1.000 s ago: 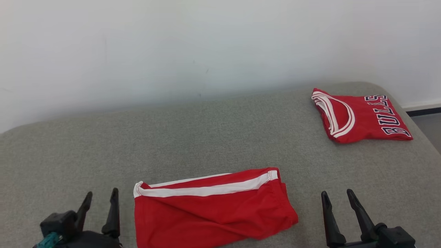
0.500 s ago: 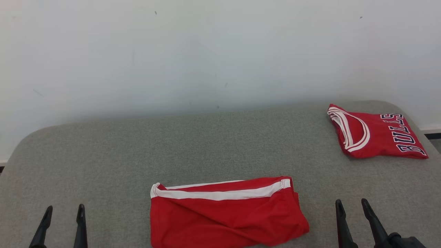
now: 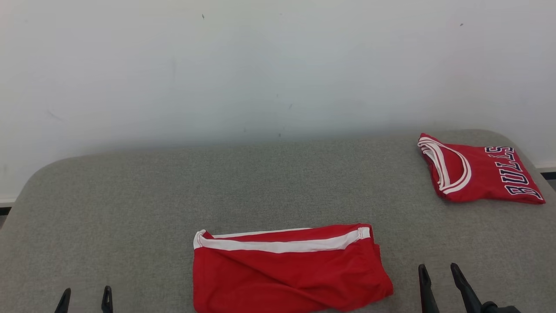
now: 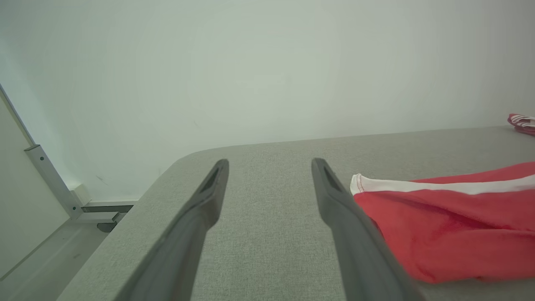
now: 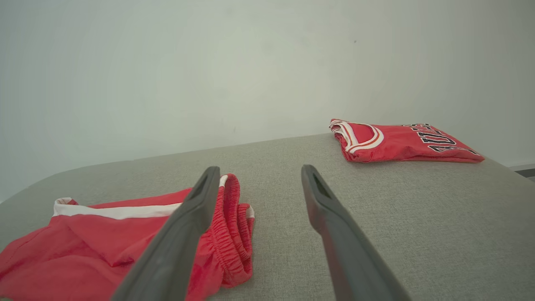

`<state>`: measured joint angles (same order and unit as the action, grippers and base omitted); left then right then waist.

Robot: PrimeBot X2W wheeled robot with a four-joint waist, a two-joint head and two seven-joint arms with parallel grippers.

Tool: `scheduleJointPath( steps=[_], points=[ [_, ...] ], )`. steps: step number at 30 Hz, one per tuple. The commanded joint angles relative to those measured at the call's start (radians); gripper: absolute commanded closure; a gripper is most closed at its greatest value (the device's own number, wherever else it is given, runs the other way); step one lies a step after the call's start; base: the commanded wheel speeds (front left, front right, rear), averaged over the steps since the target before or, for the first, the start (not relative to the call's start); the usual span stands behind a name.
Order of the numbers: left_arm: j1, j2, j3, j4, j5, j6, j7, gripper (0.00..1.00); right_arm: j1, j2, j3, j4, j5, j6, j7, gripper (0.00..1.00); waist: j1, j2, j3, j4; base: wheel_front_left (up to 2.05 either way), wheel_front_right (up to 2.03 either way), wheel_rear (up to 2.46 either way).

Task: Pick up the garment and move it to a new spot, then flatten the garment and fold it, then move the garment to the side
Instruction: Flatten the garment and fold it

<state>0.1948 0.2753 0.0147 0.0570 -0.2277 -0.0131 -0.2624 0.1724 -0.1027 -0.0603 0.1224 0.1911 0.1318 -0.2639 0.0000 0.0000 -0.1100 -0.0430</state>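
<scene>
A plain white wall [image 3: 260,65] takes up the upper half of the head view. Below it spreads a grey cloth-covered top [image 3: 130,195] with rounded far corners, reaching from the left edge of the frame to the right. Red shorts [image 3: 291,274] with a white side stripe lie folded flat on this top at lower centre. The stripe runs along their far edge, the gathered waistband is at their right end, and their near edge runs off the bottom of the frame. A folded red jersey [image 3: 482,174], with a white-trimmed neckline and dark lettering, lies at the upper right of the top, near its far right corner and well apart from the shorts. The right gripper [image 3: 438,266] stands at lower right, near the waistband end of the shorts but clear of them, its two dark fingers spread wide and holding nothing. The left gripper [image 3: 86,290] shows at lower left as two fingertips, likewise spread wide and empty, apart from the left end of the shorts.
</scene>
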Motion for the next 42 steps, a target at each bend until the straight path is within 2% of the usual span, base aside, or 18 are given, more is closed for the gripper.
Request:
scheduleJointPath(
  steps=[1,9,15,20,21,23,31,37,42],
  points=[
    [0.0,-0.006,0.015,0.002,0.01,-0.007,-0.003,0.0,-0.007,0.002,0.003,0.01,-0.01,-0.002,0.0,0.0,0.0,0.0,0.001,0.005,0.0,0.0,0.0],
    [-0.023,-0.02,0.043,0.011,0.028,-0.026,-0.003,0.0,-0.046,-0.013,0.027,0.049,-0.005,-0.002,0.01,0.0,0.0,0.0,0.003,0.016,0.0,0.0,0.0],
    [-0.038,-0.042,0.046,0.019,0.039,-0.041,-0.003,0.0,-0.138,-0.044,0.066,0.113,-0.004,-0.002,0.066,0.0,0.0,0.0,0.01,0.031,0.0,0.0,0.0],
    [-0.064,-0.056,0.043,0.035,0.046,-0.061,-0.003,0.0,-0.262,-0.049,0.097,0.247,-0.026,-0.002,0.127,0.0,0.0,0.0,0.03,0.055,0.0,0.0,0.0],
    [-0.076,-0.059,0.039,0.042,0.051,-0.069,-0.003,0.0,-0.31,-0.049,0.107,0.32,-0.034,-0.002,0.145,0.0,0.0,0.0,0.038,0.067,0.0,0.0,0.0],
    [-0.089,-0.061,0.036,0.049,0.055,-0.075,-0.003,0.0,-0.354,-0.047,0.111,0.389,-0.041,-0.002,0.147,0.0,0.0,0.0,0.044,0.081,0.0,0.0,0.0],
    [-0.113,-0.069,0.028,0.068,0.065,-0.093,-0.003,0.0,-0.444,-0.048,0.045,0.665,-0.061,-0.002,0.127,0.0,0.0,0.0,0.053,0.12,0.0,0.0,0.0],
    [-0.107,-0.075,0.041,0.078,0.066,-0.099,-0.003,0.0,-0.461,-0.026,0.021,0.801,-0.033,-0.002,0.116,0.0,0.0,0.0,0.059,0.121,0.0,0.0,0.0],
    [-0.122,-0.079,0.041,0.085,0.071,-0.106,-0.003,0.0,-0.486,-0.001,0.048,0.875,-0.007,-0.002,0.108,0.0,0.0,0.0,0.066,0.117,0.0,0.0,0.0]
  ],
)
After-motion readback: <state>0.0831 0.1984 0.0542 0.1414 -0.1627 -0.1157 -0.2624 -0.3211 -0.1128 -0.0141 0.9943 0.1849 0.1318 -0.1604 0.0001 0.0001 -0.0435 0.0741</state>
